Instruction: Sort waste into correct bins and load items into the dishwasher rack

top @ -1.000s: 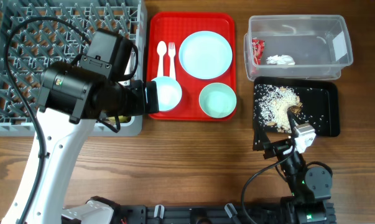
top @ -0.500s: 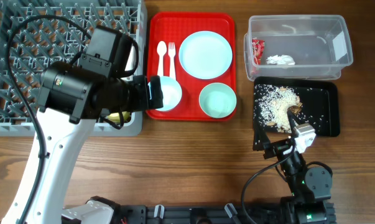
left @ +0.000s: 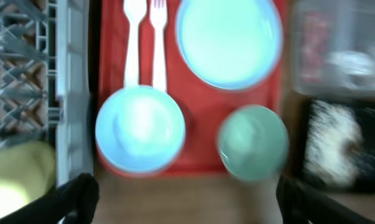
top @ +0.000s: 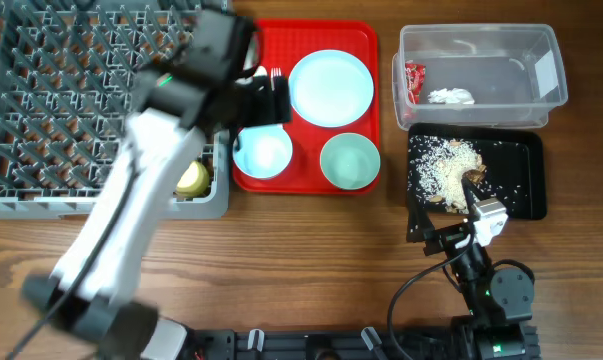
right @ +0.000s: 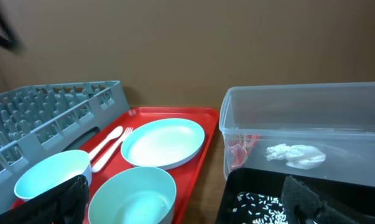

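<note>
My left gripper (top: pixel 264 100) hovers over the left part of the red tray, open and empty; its fingers show wide apart in the left wrist view (left: pixel 187 199). Below it lie the white fork (left: pixel 157 56) and spoon, the pale blue plate (top: pixel 330 88), the pale blue bowl (top: pixel 262 153) and the mint green bowl (top: pixel 349 161). The yellow cup (top: pixel 193 180) lies in the grey rack (top: pixel 41 100). The red wrapper (top: pixel 413 80) and white tissue (top: pixel 451 96) are in the clear tub (top: pixel 541 70). Rice and brown scraps (top: pixel 451 160) are in the black tray (top: pixel 521 190). My right gripper (top: pixel 471 235) is open and empty near the black tray's front.
The red serving tray (top: pixel 366 40) sits between the rack and the bins. In the right wrist view the mint bowl (right: pixel 134 196), the plate (right: pixel 162 143) and the tub (right: pixel 311 124) lie ahead. Bare wood runs along the table's front.
My left arm swung from the tray's front left corner up over the tray's left side, uncovering the blue bowl and the yellow cup in the rack. The right arm has not moved.
</note>
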Motion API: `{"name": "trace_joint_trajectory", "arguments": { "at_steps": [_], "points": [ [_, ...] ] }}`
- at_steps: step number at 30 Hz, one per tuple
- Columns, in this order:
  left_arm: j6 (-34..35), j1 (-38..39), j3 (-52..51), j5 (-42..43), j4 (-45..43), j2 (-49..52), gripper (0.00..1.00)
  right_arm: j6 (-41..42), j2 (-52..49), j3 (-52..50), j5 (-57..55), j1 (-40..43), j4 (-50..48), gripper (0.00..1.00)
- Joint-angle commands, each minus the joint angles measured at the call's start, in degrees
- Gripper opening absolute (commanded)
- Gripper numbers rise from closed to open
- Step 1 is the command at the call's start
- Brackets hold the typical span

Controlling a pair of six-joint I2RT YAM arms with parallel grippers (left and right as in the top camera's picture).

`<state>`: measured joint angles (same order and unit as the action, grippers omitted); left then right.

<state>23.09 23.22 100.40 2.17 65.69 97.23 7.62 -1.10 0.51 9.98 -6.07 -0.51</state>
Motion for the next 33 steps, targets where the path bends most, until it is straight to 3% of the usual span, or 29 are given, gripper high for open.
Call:
{"name": "trace_joint_trajectory", "arguments": {
  "at_steps": [1, 3, 6, 17, 19, 23, 28, 33],
  "points": [
    [-0.3, 0.0, 0.1, -4.7, -7.8, 6.9, 0.89, -0.5, 0.9, -0.2, -1.2, 0.1, -0.2, 1.0],
    [-2.2, 0.0, 0.1, -4.9, -16.6, 10.2, 0.82, -0.5, 0.9, -0.2, -1.2, 0.1, -0.2, 1.0],
    [-3.2, 0.0, 0.1, -4.9, -20.5, 12.5, 0.82, -0.5, 0.9, -0.2, -1.2, 0.1, -0.2, 1.0],
    [-3.2, -0.3, 0.1, -13.3, -23.1, 21.9, 0.8, -0.5, 0.9, -0.2, -1.2, 0.1, -0.2, 1.0],
    [-3.1, -1.3, 0.1, -14.0, -24.0, 25.0, 0.66, -0.5, 0.9, -0.2, -1.2, 0.1, -0.2, 1.0],
    [1.3, -2.8, 0.1, -13.6, -25.5, 27.1, 0.62, -0.5, 0.9, -0.2, -1.2, 0.1, -0.2, 1.0],
    [1.4, -4.1, 0.0, -11.9, -27.2, 28.9, 0.52, -0.5, 0.9, -0.2, -1.2, 0.1, -0.2, 1.0],
    [1.1, -5.1, 0.0, -11.9, -28.8, 30.6, 0.5, -0.5, 0.9, -0.2, -1.2, 0.1, -0.2, 1.0]
  ]
}}
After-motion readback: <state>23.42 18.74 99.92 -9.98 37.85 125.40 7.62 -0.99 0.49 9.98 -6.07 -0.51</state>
